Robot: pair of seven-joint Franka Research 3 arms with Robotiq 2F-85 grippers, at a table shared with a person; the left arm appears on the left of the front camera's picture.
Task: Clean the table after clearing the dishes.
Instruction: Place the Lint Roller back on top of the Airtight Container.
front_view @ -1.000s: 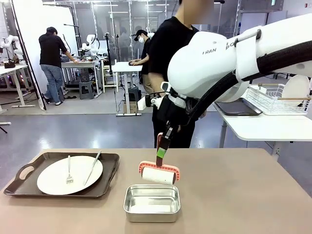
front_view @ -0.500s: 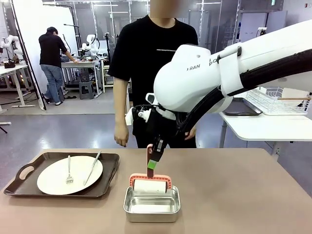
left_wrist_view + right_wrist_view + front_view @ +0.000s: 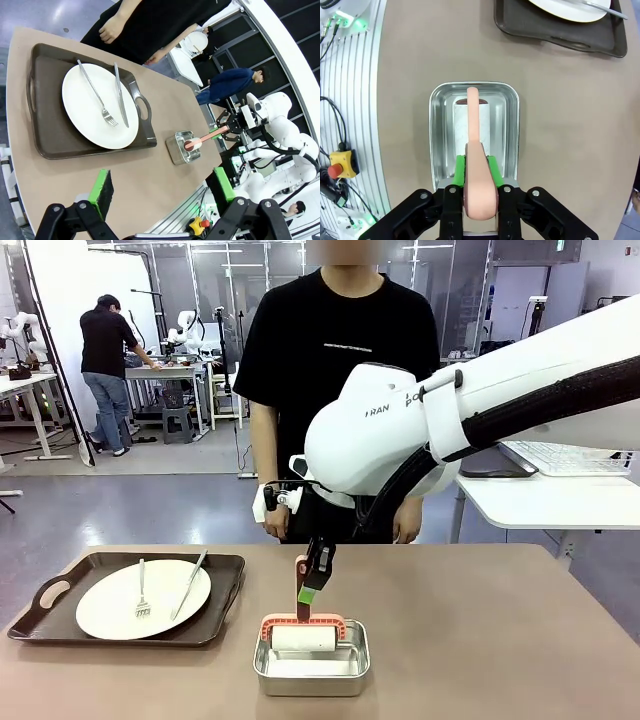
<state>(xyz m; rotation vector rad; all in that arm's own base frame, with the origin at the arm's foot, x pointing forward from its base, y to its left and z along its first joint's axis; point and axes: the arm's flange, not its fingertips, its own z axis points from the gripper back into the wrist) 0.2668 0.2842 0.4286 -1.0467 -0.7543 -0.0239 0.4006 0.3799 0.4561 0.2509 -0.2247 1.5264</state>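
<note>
Table (image 3: 520,640) first: the tan top runs the full width in front of me, bare on its right half, not yet cleared on its left. Over it reaches the right arm (image 3: 480,410), big and white, coming in from the right and across the middle. Behind it the person (image 3: 340,360) stands at the far edge, hands hanging loose, just watching by the look of it.

Down on the left, the tray (image 3: 225,590) sits near the corner, well apart from the action, with the plate (image 3: 110,615) on it. So the dishes are on the table and nobody is touching them.

Middle, near edge: the pan (image 3: 262,668), steel, open side up. In it sits the roller (image 3: 303,638), white drum lying across under a pink frame, handle standing up. I'd say the pan serves as the roller's rest. Whether the drum touches the pan floor, I can't quite tell from here.

Fork (image 3: 141,592) and knife (image 3: 190,585) lie on the plate, splayed a little apart.

Right claw (image 3: 476,170) is clamped tight on the pink handle, green pads either side. It grips high up, which leaves the drum hanging clear below the fingers. Left claw (image 3: 162,186) hangs high off to the tray's side, jaws spread wide, nothing between them, pointing nearly level out across the table. Waiting for the tray, I'd guess.
</note>
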